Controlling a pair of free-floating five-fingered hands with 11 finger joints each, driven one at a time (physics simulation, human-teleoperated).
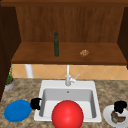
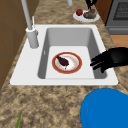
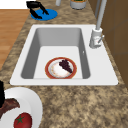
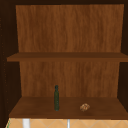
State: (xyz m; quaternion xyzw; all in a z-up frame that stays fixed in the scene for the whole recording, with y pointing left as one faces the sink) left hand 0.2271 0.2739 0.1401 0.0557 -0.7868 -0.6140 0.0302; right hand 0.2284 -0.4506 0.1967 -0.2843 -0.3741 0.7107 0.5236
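My left hand (image 1: 35, 103) hovers over the sink's left rim, beside a blue plate (image 1: 18, 110). Its fingers are relaxed and spread, reaching toward the basin, and they hold nothing (image 2: 110, 60) (image 3: 36, 8). My right hand (image 1: 120, 107) hangs just above a white plate (image 1: 108, 117) that carries a piece of meat (image 2: 90, 14) and a tomato (image 2: 79, 12). In the sink (image 2: 32, 75) lies a red-rimmed plate (image 2: 67, 62) with a dark purple food item on it. A large red ball (image 1: 67, 115) covers the front of the basin in the front view.
The faucet (image 1: 68, 77) stands behind the basin. On the wooden shelf above are a green bottle (image 4: 56, 98) and a small brown lump (image 4: 84, 107). A potted plant (image 1: 9, 81) sits at the far left of the speckled counter.
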